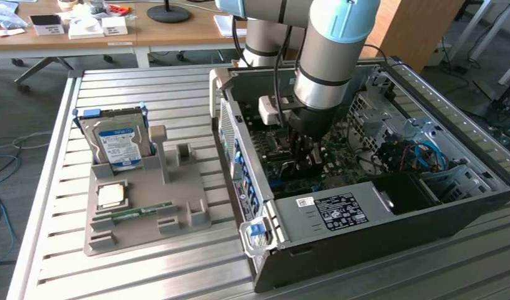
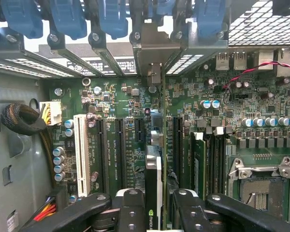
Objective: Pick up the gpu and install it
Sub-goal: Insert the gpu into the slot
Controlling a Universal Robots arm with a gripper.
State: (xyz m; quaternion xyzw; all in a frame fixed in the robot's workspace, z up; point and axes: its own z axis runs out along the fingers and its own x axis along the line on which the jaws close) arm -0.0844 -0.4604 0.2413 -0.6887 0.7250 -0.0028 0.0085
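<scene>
The gpu (image 2: pixel 153 181) stands edge-on between my fingers, a thin card with a black face and a green board. Its silver end bracket (image 2: pixel 152 53) reaches up to the case's rear slot openings. My gripper (image 2: pixel 153 215) is shut on the card, one black finger (image 2: pixel 87 215) on each side, just above the motherboard (image 2: pixel 121 101) and in line with its black expansion slots (image 2: pixel 120 154). In the exterior view the gripper (image 1: pixel 307 159) is deep inside the open computer case (image 1: pixel 364 215), over the board's middle.
Blue slot latches (image 2: pixel 67 19) line the case's rear wall. A white slot (image 2: pixel 80 154), an installed RAM stick (image 2: pixel 199 164) and the CPU socket (image 2: pixel 261 179) flank the card. Outside the case, a grey fixture (image 1: pixel 147 234) holds a hard drive (image 1: pixel 117 140) and a RAM stick (image 1: pixel 142 212).
</scene>
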